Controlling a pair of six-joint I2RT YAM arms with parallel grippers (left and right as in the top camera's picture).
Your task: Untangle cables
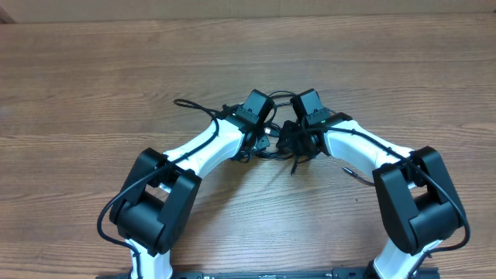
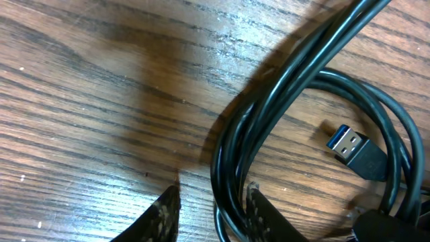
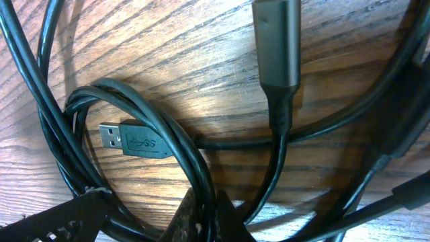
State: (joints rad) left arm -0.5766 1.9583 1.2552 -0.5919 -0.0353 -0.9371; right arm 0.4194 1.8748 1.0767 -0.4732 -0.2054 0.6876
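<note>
The black cables [image 1: 273,149] lie in a tangled heap at the middle of the table, between my two grippers. My left gripper [image 1: 260,130] hangs over the heap's left side. In the left wrist view its jaws [image 2: 209,202] stand open around a bundle of strands [image 2: 232,168] that rests against the right finger [image 2: 254,202], apart from the left one. A blue-tongued USB plug [image 2: 353,149] lies inside a loop. My right gripper [image 1: 301,133] [image 3: 205,195] is shut on a doubled strand [image 3: 181,144]. Near it lie a USB plug [image 3: 131,140] and a longer grey connector [image 3: 275,47].
One strand [image 1: 190,105] trails off to the left of the heap, and a short cable end [image 1: 353,172] lies under the right arm. Both arms reach in from the near edge. The wooden table [image 1: 93,70] stretches out on all sides.
</note>
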